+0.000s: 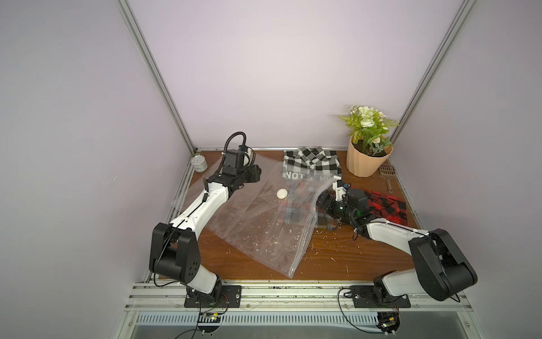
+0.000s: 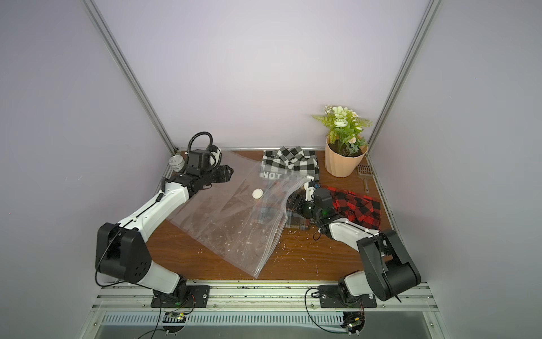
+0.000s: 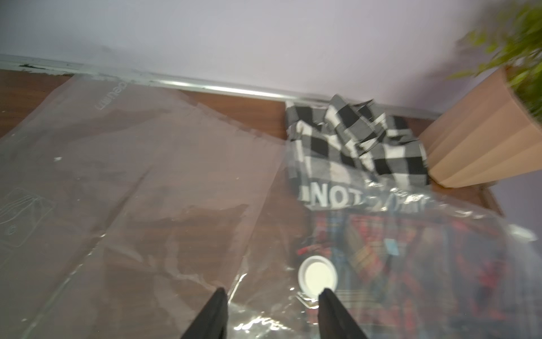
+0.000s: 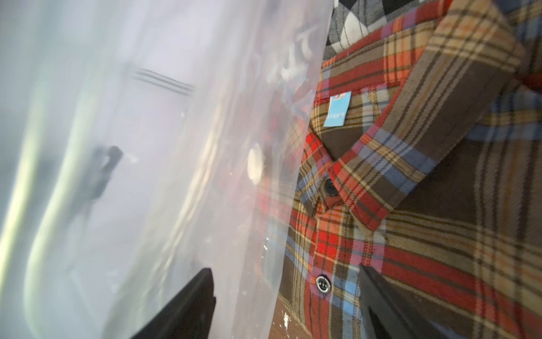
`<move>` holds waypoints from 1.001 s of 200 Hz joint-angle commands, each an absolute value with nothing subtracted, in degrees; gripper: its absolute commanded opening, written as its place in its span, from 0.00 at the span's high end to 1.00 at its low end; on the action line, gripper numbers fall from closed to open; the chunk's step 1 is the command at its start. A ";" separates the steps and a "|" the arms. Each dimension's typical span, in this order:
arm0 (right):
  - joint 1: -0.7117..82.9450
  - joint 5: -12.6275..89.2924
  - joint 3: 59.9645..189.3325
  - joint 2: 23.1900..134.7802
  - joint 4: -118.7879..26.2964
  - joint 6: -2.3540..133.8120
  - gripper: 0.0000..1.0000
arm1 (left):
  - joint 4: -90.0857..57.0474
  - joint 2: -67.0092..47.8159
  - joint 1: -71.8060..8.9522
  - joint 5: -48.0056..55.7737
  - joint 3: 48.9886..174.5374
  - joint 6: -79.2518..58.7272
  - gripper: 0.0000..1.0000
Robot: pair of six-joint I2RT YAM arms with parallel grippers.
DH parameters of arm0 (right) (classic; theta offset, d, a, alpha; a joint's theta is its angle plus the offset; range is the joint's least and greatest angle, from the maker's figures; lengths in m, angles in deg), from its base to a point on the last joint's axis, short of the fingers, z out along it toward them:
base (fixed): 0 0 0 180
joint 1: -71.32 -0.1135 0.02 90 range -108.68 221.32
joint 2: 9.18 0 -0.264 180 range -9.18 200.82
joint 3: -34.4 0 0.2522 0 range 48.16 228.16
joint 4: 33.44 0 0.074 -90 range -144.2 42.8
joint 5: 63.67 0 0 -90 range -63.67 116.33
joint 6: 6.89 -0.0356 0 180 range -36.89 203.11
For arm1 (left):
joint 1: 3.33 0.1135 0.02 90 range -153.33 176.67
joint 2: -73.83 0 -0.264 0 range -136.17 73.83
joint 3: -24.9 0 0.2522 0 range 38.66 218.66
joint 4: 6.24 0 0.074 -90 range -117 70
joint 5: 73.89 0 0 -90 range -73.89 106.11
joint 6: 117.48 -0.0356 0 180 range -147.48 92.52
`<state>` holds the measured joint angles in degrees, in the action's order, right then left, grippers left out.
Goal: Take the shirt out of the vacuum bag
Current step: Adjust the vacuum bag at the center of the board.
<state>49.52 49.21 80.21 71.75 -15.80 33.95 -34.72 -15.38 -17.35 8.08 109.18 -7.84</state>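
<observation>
At the mouth of the vacuum bag (image 1: 249, 217) mid-table, the wide-open, empty right gripper (image 4: 286, 268) should pinch only the half-inside plaid shirt (image 4: 410, 205), and the part-open, empty left gripper (image 3: 271, 290) should pin the bag.

Potted plant (image 1: 366, 161), tin can (image 1: 199, 164), black-white checked cloth (image 1: 313, 160), red-black checked cloth (image 1: 390, 207)

Three shirts: black-white check (image 1: 311, 160), red-black check (image 1: 387, 205), brown plaid (image 4: 410, 205). One vacuum bag (image 1: 249, 217), potted plant (image 1: 366, 158), tin can (image 1: 199, 164) and scoop (image 1: 386, 173) each.

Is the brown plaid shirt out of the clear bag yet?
Partly in: the brown plaid shirt shows through the vacuum bag, one corner past its zip edge.
</observation>
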 commanded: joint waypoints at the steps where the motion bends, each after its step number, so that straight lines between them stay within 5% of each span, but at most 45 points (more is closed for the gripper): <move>1: 49.08 51.00 79.05 69.18 -12.34 33.19 0.20 | -36.35 -17.69 -15.37 16.31 110.33 -7.92 0.64; 27: 49.05 51.62 78.67 67.44 -13.04 33.45 0.20 | -38.20 -21.15 -14.82 20.70 111.76 -8.89 0.86; 49: 48.74 52.39 78.09 66.16 -12.34 32.63 0.20 | -40.51 -24.63 -14.76 20.77 114.27 -11.05 0.92; 200: 43.48 54.19 77.95 65.91 -8.66 30.46 0.20 | -49.44 -41.41 -15.19 20.33 118.16 -14.56 0.98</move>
